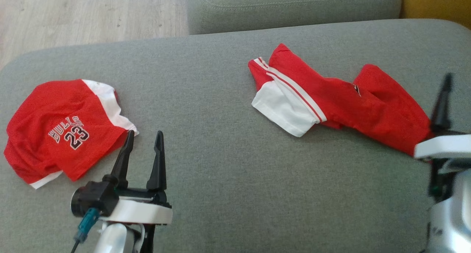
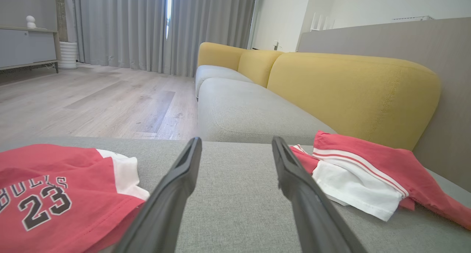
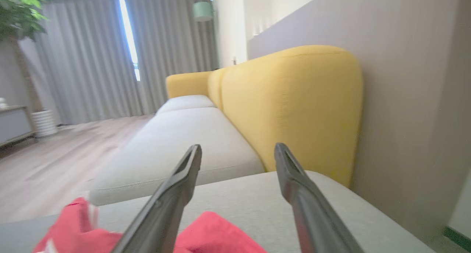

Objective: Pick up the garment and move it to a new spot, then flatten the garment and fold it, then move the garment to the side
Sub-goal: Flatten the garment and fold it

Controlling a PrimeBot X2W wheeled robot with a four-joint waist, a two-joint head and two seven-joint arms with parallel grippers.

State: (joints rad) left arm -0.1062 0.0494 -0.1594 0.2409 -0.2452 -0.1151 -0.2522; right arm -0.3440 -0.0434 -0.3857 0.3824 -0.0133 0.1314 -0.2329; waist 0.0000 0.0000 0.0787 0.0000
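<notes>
The garment (image 1: 342,98), red with a white panel and white stripes, lies crumpled on the right of the grey seat cushion (image 1: 220,142). It is also in the left wrist view as the garment (image 2: 368,175), and in the right wrist view red cloth (image 3: 217,232) lies under my fingers. My right gripper (image 3: 238,150) is open above the garment's right end with nothing between its fingers; one finger (image 1: 441,102) rises at the right edge. My left gripper (image 1: 144,135) is open and empty, beside a red "BULLS 23" jersey (image 1: 62,131).
The jersey (image 2: 55,194) lies at the cushion's left end. A second grey cushion (image 1: 294,6) lies beyond, with wooden floor (image 1: 92,13) at the far left. A yellow backrest (image 2: 349,91) and a wall (image 3: 412,98) run along the right side.
</notes>
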